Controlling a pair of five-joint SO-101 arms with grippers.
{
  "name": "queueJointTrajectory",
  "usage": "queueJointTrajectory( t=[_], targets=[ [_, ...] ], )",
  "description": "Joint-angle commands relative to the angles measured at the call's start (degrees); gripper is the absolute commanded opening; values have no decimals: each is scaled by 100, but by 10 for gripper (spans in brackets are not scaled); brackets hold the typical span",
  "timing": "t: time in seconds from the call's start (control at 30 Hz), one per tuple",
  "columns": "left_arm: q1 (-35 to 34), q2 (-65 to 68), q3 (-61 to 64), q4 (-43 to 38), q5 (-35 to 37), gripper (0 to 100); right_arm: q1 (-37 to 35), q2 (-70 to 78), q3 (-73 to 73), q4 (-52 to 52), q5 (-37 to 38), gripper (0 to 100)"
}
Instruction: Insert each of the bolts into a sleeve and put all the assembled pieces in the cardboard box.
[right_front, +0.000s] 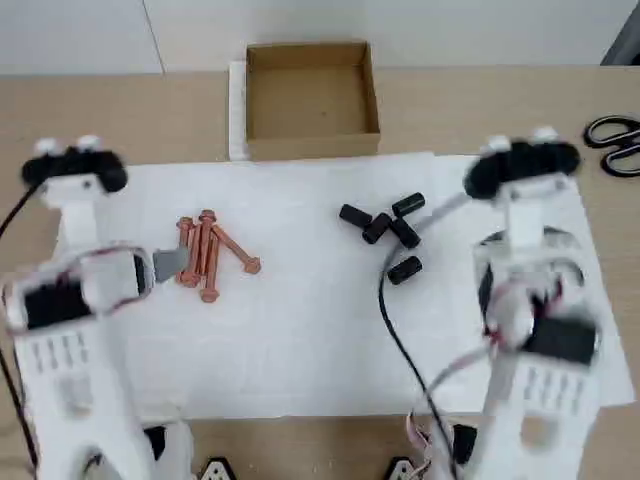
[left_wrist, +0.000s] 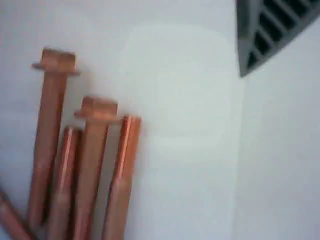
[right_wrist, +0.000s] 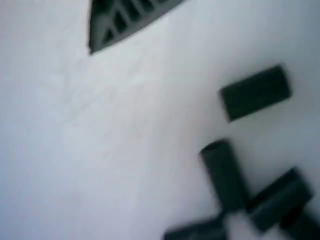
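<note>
I see a white sheet (right_front: 300, 350) on a wooden table (right_front: 150, 110). The bolts (right_front: 205, 255) lie bundled, their long axes toward the cardboard box (right_front: 312, 90), with one slanting. I cannot tell the state of the left claw (right_front: 168, 263) or the right claw (right_wrist: 125, 22).

I'm looking at what seems a lab or hobby workbench: a plain wooden table (right_front: 120, 110) covered by a white sheet (right_front: 300, 340). Scissors (right_front: 615, 145) lie at its edge, and a black cable (right_front: 385, 310) trails across the sheet.

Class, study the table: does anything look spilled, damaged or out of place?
Nothing is spilled or damaged. The bolts lie in a loose heap, the sleeves loosely scattered, the cardboard box upright. Only the scissors off to one side seem unrelated.
</note>
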Motion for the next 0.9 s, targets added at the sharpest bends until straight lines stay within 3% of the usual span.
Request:
queueJointTrajectory(
  t=[0.0,0.33,0.47,0.87],
  targets=[
    [-18,1055,-1130,703,-492,354,-356,1534,-1653,1112,-378,195],
    [-18,2312,-1385,545,-501,354,-532,3486,-1996,1156,-1925,195],
    [-18,2312,-1402,624,-888,354,-1015,3978,-1996,1191,-2655,194],
    [-44,2312,-1393,862,-1178,354,-1754,4101,-2479,866,-2488,195]
  ],
)
